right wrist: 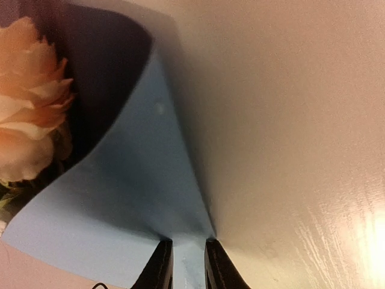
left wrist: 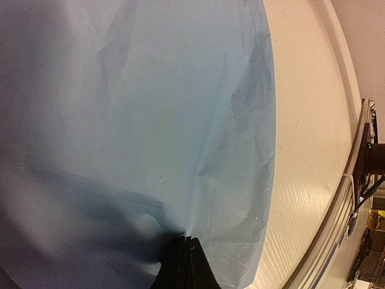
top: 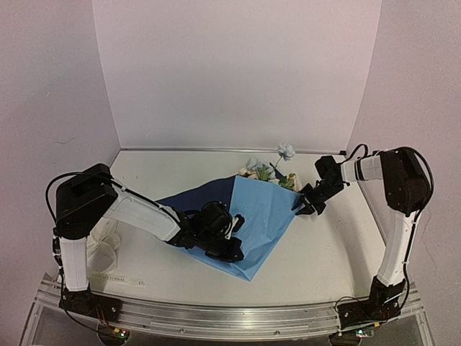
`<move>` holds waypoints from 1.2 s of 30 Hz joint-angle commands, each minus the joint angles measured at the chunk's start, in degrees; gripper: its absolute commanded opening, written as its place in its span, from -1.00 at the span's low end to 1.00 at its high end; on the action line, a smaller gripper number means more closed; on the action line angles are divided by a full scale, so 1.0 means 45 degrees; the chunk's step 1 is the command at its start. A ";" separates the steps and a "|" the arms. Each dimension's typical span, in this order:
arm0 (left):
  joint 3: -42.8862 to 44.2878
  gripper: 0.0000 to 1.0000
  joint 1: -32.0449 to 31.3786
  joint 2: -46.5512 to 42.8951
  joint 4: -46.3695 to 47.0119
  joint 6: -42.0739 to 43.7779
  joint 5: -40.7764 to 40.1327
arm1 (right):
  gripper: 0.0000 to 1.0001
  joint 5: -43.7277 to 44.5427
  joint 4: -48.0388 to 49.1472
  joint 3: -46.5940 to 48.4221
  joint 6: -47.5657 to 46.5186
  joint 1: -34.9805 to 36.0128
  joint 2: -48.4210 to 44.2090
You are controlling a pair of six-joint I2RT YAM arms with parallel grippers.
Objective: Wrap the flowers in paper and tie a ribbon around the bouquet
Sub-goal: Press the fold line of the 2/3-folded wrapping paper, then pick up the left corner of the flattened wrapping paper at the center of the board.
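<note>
The blue paper (top: 263, 216) lies in the middle of the table, its darker face showing on the left and a lighter flap folded over on the right. The flowers (top: 270, 171) stick out from under its far edge; a cream bloom (right wrist: 30, 120) shows beneath the raised flap. My left gripper (top: 238, 252) is shut on the paper (left wrist: 180, 120) near its front corner, and creases fan out from the fingertips (left wrist: 180, 253). My right gripper (top: 297, 207) is open at the paper's right corner (right wrist: 120, 198). The ribbon (top: 115, 279) lies by the left arm's base.
White walls close in the table at the back and on both sides. A metal rail (top: 230, 313) runs along the near edge, also visible in the left wrist view as the rail (left wrist: 337, 205). A loose white heap of ribbon (top: 106, 245) sits beside the left arm.
</note>
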 commanded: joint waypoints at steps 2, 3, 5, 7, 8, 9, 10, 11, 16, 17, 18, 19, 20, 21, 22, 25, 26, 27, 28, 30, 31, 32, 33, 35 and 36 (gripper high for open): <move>0.0134 -0.92 0.0027 -0.0245 -0.1135 0.0243 -0.0789 | -0.60 -0.0115 -0.1733 0.0705 -0.1013 -0.0100 -0.0412; 0.0177 -0.89 0.0027 -0.0352 -0.1160 0.0251 -0.0852 | -0.59 -0.0124 -0.1938 0.0703 -0.1129 -0.0087 -0.0612; 0.0276 -0.83 0.0028 -0.0539 -0.1240 0.0293 -0.1006 | -0.59 -0.0167 -0.2354 0.0676 -0.1351 -0.0020 -0.1057; 0.0396 -0.80 0.0029 -0.0707 -0.1343 0.0345 -0.1165 | -0.59 -0.0163 -0.2823 0.0627 -0.1571 0.0165 -0.1611; 0.0469 -0.79 0.0028 -0.0780 -0.1402 0.0370 -0.1231 | -0.59 -0.0141 -0.3053 0.0599 -0.1721 0.0296 -0.1901; 0.0534 -0.78 0.0041 -0.0821 -0.1451 0.0403 -0.1292 | -0.59 -0.0083 -0.3279 0.0470 -0.1846 0.0451 -0.2214; 0.0587 -0.77 0.0046 -0.0884 -0.1475 0.0428 -0.1320 | -0.59 -0.0025 -0.3416 0.0335 -0.1932 0.0603 -0.2532; 0.0626 -0.76 0.0047 -0.0962 -0.1474 0.0439 -0.1345 | -0.59 0.0057 -0.3514 0.0136 -0.1972 0.0819 -0.2866; 0.0608 -0.71 0.0103 -0.1495 -0.1595 0.0459 -0.1537 | -0.59 0.0144 -0.3278 -0.0777 -0.1565 0.2353 -0.3939; 0.0545 -0.69 0.0134 -0.1643 -0.1612 0.0460 -0.1612 | -0.59 0.0221 -0.3185 -0.0898 -0.1530 0.2703 -0.4016; 0.0492 -0.67 0.0171 -0.1797 -0.1664 0.0462 -0.1697 | -0.59 0.0286 -0.2983 -0.1015 -0.1381 0.3069 -0.4061; 0.0442 -0.65 0.0216 -0.1969 -0.1739 0.0464 -0.1789 | -0.58 0.0336 -0.2693 -0.1124 -0.1145 0.3467 -0.4071; 0.0367 -0.64 0.0296 -0.2167 -0.1821 0.0460 -0.1896 | -0.59 0.0371 -0.2327 -0.1214 -0.0873 0.3869 -0.4018; 0.0269 -0.64 0.0376 -0.2306 -0.1928 0.0453 -0.2013 | -0.58 0.0420 -0.1893 -0.1305 -0.0570 0.4131 -0.3961; 0.0136 -0.63 0.0465 -0.2469 -0.2010 0.0427 -0.2111 | -0.58 0.0432 -0.1421 -0.1356 -0.0337 0.4413 -0.3855; -0.0418 -0.61 0.0794 -0.3152 -0.2087 0.0270 -0.2192 | -0.58 0.0558 -0.0561 -0.1108 0.0281 0.5380 -0.3290; -0.0592 -0.60 0.0890 -0.3383 -0.2149 0.0229 -0.2230 | -0.58 0.0581 -0.0511 -0.0805 0.0323 0.5630 -0.3084; -0.0788 -0.59 0.0939 -0.3654 -0.2242 0.0203 -0.2333 | -0.58 0.0652 -0.0474 -0.0616 0.0382 0.5857 -0.2841; -0.0991 -0.58 0.1003 -0.4057 -0.2338 0.0113 -0.2450 | -0.58 0.0742 -0.0437 -0.0316 0.0435 0.6187 -0.2613; -0.1527 -0.55 0.1241 -0.4819 -0.2546 -0.0191 -0.2612 | -0.58 0.0792 -0.0372 0.0210 0.0614 0.6698 -0.2043; -0.1818 -0.54 0.1427 -0.5240 -0.2705 -0.0431 -0.2640 | -0.59 0.0821 -0.0254 0.0472 0.0758 0.6972 -0.1693; -0.2149 -0.54 0.1592 -0.5591 -0.2937 -0.0655 -0.2738 | -0.59 0.0819 -0.0130 0.0673 0.0892 0.7180 -0.1424; -0.2405 -0.53 0.1803 -0.5997 -0.3126 -0.0886 -0.2837 | -0.59 0.0840 0.0005 0.0843 0.1110 0.7416 -0.1120; -0.2990 -0.49 0.2220 -0.6746 -0.3637 -0.1602 -0.3018 | -0.59 0.0923 0.0618 0.1090 0.1527 0.7780 -0.0628; -0.3373 -0.47 0.2465 -0.7220 -0.3930 -0.1857 -0.3351 | -0.59 0.0971 0.0778 0.1189 0.1721 0.7973 -0.0388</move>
